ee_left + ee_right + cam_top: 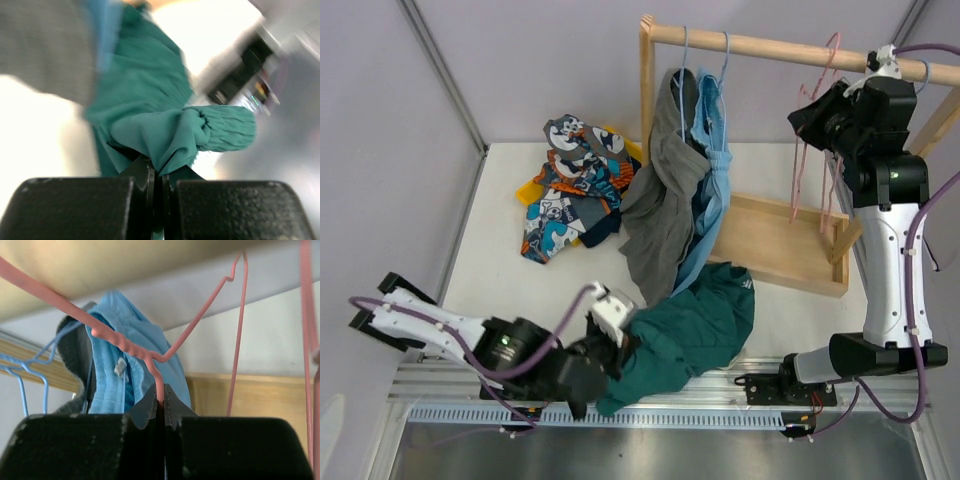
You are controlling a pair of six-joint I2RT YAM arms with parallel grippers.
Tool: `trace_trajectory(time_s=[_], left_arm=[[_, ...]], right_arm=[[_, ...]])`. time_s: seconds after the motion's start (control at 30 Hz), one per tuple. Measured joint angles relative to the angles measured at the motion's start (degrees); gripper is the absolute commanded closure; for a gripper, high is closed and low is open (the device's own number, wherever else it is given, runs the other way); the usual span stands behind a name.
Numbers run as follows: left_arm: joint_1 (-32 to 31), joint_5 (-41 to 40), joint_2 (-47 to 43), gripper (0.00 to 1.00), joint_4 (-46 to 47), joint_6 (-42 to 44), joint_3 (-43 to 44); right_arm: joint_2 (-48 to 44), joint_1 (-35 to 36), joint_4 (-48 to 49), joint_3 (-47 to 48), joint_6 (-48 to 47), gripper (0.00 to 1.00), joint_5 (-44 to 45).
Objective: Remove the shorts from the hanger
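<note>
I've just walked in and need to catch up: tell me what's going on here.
The left gripper pinches the teal shorts, which lie off the hanger at the table's near edge. The right gripper is shut on a bare pink hanger on the wooden rail. Grey shorts and light blue shorts hang on blue hangers; printed shorts lie heaped on the table.

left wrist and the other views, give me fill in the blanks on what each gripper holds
The shorts pinched in the left gripper are ____.
The hanger pinched in the right gripper is ____.
The grey shorts hang on the wooden rack beside the ____ shorts.
Missing words: teal, pink, light blue.
</note>
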Motion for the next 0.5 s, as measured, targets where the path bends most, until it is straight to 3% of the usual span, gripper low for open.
trace_trajectory(time_s=[0.2, 0.23, 0.27, 0.3, 0.37, 0.43, 0.5], left_arm=[[20.4, 0.9, -10.5, 1.00, 3.1, 15.0, 2.7], [25.5, 2.1, -11.5, 1.00, 4.3, 18.7, 4.5], [29.7, 3.6, -11.7, 1.00, 5.7, 21.5, 5.9], [36.0, 5.4, -11.6, 1.00, 7.0, 24.5, 7.7], [47.6, 9.6, -10.5, 1.00, 8.9, 30.0, 12.2], [57.0, 14.4, -7.9, 1.00, 10.1, 33.9, 16.6], [66.3, 19.7, -3.9, 1.00, 11.6, 37.0, 21.3]], right_arm=[[-5.7, -0.1, 5.4, -11.7, 0.6, 1.00, -2.5], [-6.8, -0.2, 5.8, -12.8, 0.9, 0.95, -2.6], [-7.9, -0.2, 6.1, -13.7, 1.0, 0.63, -2.6], [-8.9, -0.2, 6.2, -14.4, 1.3, 0.41, -2.6], [-10.9, -0.3, 5.8, -15.7, 1.4, 0.10, -2.6], [-12.9, -0.3, 5.3, -16.8, 0.8, 0.01, -2.3], [-15.3, -0.3, 4.4, -18.0, 0.3, 0.00, -1.8]])
